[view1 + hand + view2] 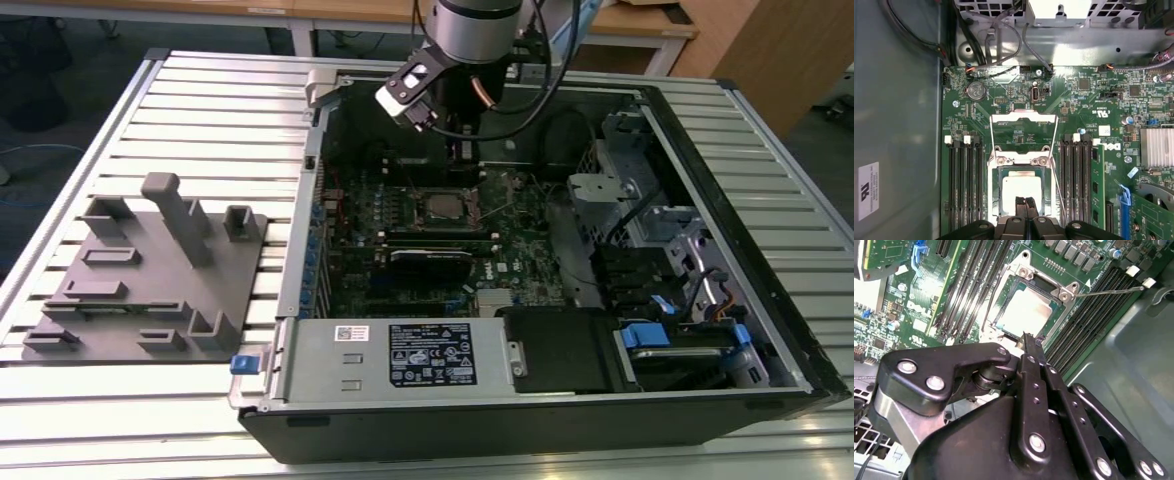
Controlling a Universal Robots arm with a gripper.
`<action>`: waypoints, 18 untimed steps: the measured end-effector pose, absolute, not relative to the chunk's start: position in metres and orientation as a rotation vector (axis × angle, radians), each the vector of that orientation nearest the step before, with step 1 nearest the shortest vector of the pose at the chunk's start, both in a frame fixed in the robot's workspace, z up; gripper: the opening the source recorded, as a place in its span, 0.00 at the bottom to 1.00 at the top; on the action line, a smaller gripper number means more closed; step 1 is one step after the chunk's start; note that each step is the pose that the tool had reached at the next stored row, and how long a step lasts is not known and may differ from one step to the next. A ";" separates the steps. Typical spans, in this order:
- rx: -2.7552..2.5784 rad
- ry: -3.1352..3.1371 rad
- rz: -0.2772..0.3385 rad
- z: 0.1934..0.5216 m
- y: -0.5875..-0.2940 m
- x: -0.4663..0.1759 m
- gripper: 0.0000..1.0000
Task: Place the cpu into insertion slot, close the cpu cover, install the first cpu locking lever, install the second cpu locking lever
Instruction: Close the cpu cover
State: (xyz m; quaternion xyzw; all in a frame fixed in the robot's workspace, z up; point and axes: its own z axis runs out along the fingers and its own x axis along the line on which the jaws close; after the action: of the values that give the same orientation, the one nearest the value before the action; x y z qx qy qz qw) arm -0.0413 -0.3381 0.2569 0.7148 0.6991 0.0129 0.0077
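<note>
The cpu (1021, 191) lies flat in the insertion slot (995, 192) on the green board, its silver top showing in both wrist views (1026, 314). The cpu cover (1024, 116) is swung open beyond the socket, with board visible through its window. Two thin wire locking levers (1057, 165) (990, 135) stand loose beside the socket; one of these levers (1109, 290) sticks out over the memory slots. My gripper (1025, 202) hangs just above the cpu's near edge, fingers shut together with nothing between them. In the exterior view my gripper (461, 155) is inside the case above the socket (447, 205).
Black memory slots (966, 185) (1079, 175) flank the socket. A heat sink (1156, 147) and a blue latch (1124, 195) sit further along the board. The case walls, power supply (400, 355) and drive cage (627, 180) ring the board. A grey fixture (147, 270) stands at the exterior view's left.
</note>
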 end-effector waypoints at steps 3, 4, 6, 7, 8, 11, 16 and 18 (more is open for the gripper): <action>2.235 2.186 0.040 0.258 -0.338 -0.041 0.10; 2.235 2.186 0.040 0.258 -0.338 -0.041 0.10; 2.235 2.186 0.040 0.258 -0.338 -0.041 0.10; 2.235 2.186 0.040 0.259 -0.338 -0.040 0.10; 2.235 2.186 0.040 0.259 -0.338 -0.039 0.10; 2.235 2.186 0.040 0.258 -0.338 -0.035 0.10; 2.235 2.186 0.040 0.258 -0.337 -0.026 0.10; 2.235 2.186 0.040 0.258 -0.336 -0.022 0.10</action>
State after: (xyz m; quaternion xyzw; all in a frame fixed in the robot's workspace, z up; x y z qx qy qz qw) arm -0.0217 -0.3360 0.2583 0.7148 0.6991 0.0128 0.0076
